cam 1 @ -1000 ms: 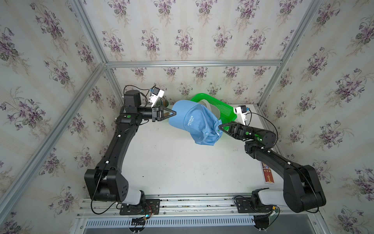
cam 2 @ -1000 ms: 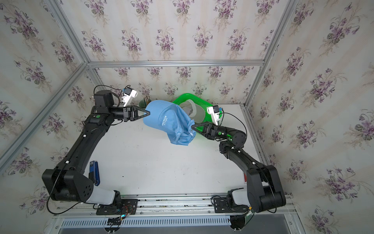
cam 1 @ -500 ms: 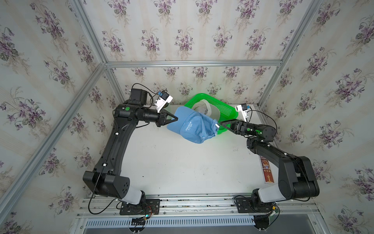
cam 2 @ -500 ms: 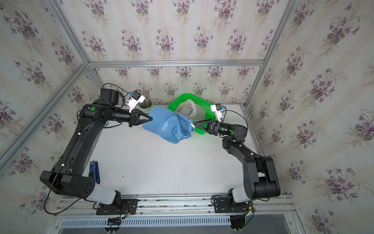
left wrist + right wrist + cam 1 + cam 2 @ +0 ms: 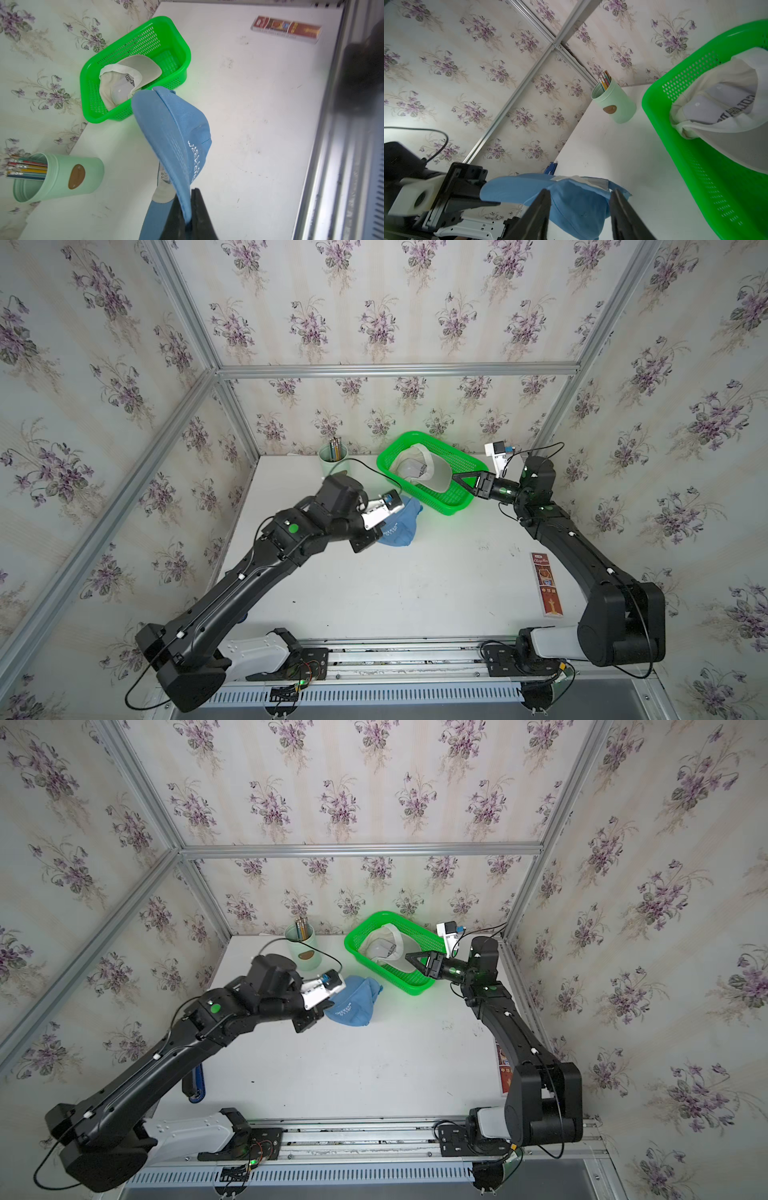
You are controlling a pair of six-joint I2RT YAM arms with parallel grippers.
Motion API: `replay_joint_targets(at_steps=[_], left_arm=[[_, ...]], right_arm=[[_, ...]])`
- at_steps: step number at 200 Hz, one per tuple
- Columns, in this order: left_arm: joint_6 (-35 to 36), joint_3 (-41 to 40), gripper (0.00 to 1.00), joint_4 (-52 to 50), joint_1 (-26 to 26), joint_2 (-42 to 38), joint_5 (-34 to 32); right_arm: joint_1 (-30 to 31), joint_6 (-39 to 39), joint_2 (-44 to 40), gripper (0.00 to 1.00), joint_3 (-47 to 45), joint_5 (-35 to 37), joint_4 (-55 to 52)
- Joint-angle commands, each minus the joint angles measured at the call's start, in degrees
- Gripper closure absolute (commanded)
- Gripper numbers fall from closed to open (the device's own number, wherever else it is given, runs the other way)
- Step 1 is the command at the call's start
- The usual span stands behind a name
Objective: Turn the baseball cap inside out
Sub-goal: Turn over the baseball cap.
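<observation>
while my left gripper (image 5: 187, 199) pinches the blue cap (image 5: 400, 523) by its brim, my right gripper (image 5: 457, 481), spread and empty by the green basket (image 5: 424, 498), faces its crown.

Left arm (image 5: 253, 568): stretched forward and inward, elbow low, wrist angled toward the centre. Left gripper (image 5: 187, 199): jaws closed tight on the brim of the blue baseball cap (image 5: 172, 128). Right arm (image 5: 577, 551): reaching forward along its own side, wrist roughly level and pointing inward. Right gripper (image 5: 580, 191): jaws parted, nothing between them, well apart from the cap.
</observation>
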Motion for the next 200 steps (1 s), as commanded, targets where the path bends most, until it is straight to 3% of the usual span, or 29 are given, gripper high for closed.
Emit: replay_joint_targets(at_steps=[1, 17, 35, 56, 81, 105, 127, 139, 157, 200], left_arm=[[6.8, -4.4, 0.96, 12.0, -7.5, 0.5, -26.0], [12.2, -9.8, 0.98, 20.5, -12.9, 1.1, -36.1], [21.2, -16.7, 0.99, 33.5, -17.5, 1.4, -42.9], [30.6, -22.5, 1.0, 46.0, -21.7, 3.2, -46.9], [46.9, -30.1, 1.0, 66.4, -26.8, 8.2, -52.2], [65.5, -37.1, 1.0, 96.2, -29.4, 19.6, -56.0], [82.0, -38.2, 1.0, 124.3, -30.3, 34.2, -57.8], [80.4, -36.7, 1.0, 124.4, -30.3, 37.7, -60.3], [75.9, -36.1, 1.0, 124.3, -31.2, 36.2, -61.4], [77.7, -37.4, 1.0, 123.6, -33.5, 32.1, -61.8]], right_arm=[[1.9, -6.2, 0.2, 0.48, 2.0, 7.8, -11.0], [3.4, -8.2, 0.3, 0.47, 4.4, 12.2, -16.2], [4.9, -8.9, 0.8, 0.46, 6.1, 14.7, -19.3], [7.3, -10.2, 2.5, 0.45, 7.4, 14.9, -21.4], [11.1, -14.9, 4.3, 0.45, 11.6, 19.9, -27.9], [13.4, -16.9, 5.0, 0.46, 13.6, 20.3, -30.4], [15.3, -18.8, 6.3, 0.47, 14.3, 21.7, -33.1], [16.7, -20.2, 7.3, 0.48, 14.6, 23.5, -35.2], [18.4, -21.9, 8.3, 0.49, 13.8, 26.5, -37.1], [18.9, -20.4, 9.0, 0.53, 12.1, 26.7, -33.8]])
